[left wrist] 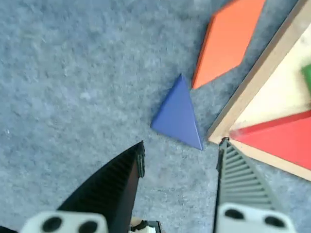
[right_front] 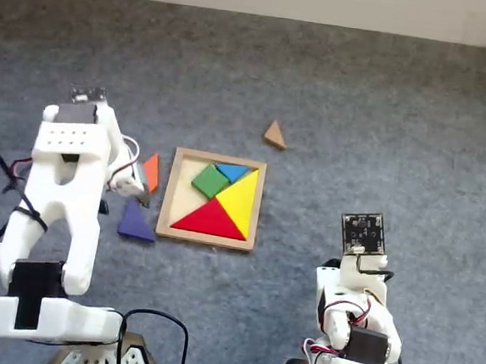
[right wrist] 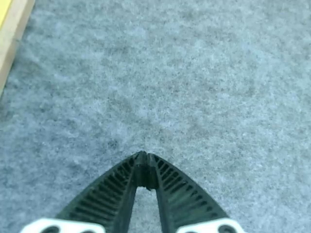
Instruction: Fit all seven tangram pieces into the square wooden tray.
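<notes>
Two arms stand at the near edge of the worktop [right_front: 362, 90]. The left arm [right_front: 65, 175] reaches forward and bends down beside the tray [right_front: 167, 194], on its left. Its gripper [left wrist: 182, 149] points downward with the jaws spread, holding nothing. The dark blue triangle [left wrist: 179, 115] lies flat on the worktop just ahead of the gap between the jaws, touching neither, and close to the tray's near left corner. One fingertip [left wrist: 224, 145] sits right by that corner. The orange parallelogram [left wrist: 228, 41] lies beyond the triangle, along the tray's left rim.

The right arm [right_front: 356, 303] is folded back, well apart from the tray. Its gripper [right wrist: 146, 162] is pressed together over bare worktop.

In the tray lie a red triangle [right_front: 210, 220], a yellow triangle [right_front: 239, 200], a green square [right_front: 211, 180] and a light blue triangle [right_front: 232, 172]. A brown triangle [right_front: 273, 134] lies on the worktop past the tray's far right corner.
</notes>
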